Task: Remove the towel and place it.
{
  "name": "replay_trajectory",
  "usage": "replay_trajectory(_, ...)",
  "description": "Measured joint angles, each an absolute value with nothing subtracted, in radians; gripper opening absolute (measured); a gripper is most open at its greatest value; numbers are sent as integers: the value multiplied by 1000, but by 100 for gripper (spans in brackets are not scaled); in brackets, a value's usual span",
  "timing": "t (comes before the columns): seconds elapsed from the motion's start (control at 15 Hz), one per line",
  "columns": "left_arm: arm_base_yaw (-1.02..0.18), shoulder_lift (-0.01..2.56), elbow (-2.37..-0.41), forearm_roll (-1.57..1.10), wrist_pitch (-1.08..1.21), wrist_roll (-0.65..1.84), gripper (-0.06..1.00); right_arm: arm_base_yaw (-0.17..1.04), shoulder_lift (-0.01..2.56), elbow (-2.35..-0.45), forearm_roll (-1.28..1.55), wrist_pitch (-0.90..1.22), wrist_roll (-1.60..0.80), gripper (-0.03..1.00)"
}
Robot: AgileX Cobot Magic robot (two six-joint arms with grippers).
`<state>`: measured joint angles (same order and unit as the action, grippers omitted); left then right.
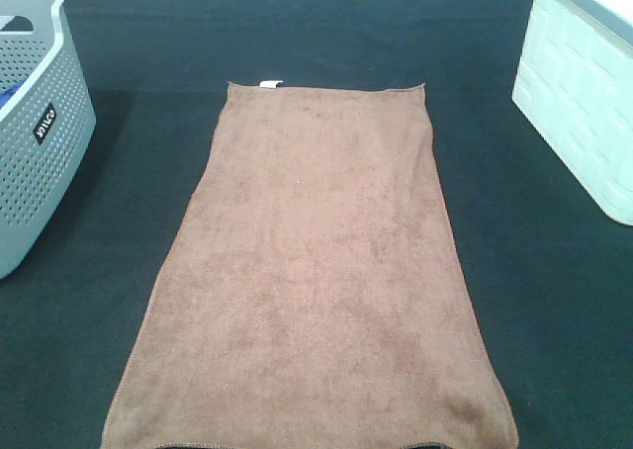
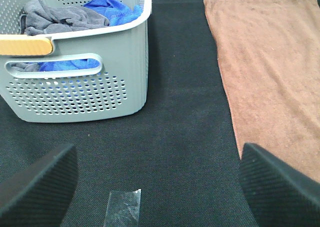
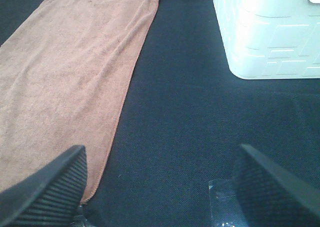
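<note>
While it lies flat and fully spread on the black table cloth [image 1: 554, 301], the brown towel [image 1: 316, 271] sits between a grey perforated basket [image 1: 40, 123] and a white bin [image 1: 584, 93], white tag [image 1: 269, 82] at its far edge. Left gripper [image 2: 157, 187]: jaws spread, empty. Right gripper [image 3: 160, 187]: jaws spread, empty.

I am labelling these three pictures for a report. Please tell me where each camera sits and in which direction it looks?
Exterior high: mounted above, looking down on the brown towel spread flat between the grey basket and the white bin; no arm shows.
Left wrist: on the left arm, facing basket and towel; left gripper open, holding nothing.
Right wrist: on the right arm, facing towel and bin; right gripper open, holding nothing.
All three views share the towel.
</note>
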<state>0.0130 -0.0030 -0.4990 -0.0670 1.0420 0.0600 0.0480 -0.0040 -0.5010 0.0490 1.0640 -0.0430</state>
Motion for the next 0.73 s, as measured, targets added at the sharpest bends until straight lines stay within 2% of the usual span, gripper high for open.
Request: replay_trajectory(0.73, 13, -4, -499, -95, 1042, 52, 81, 48, -4, -501, 49, 1057, -43, 76)
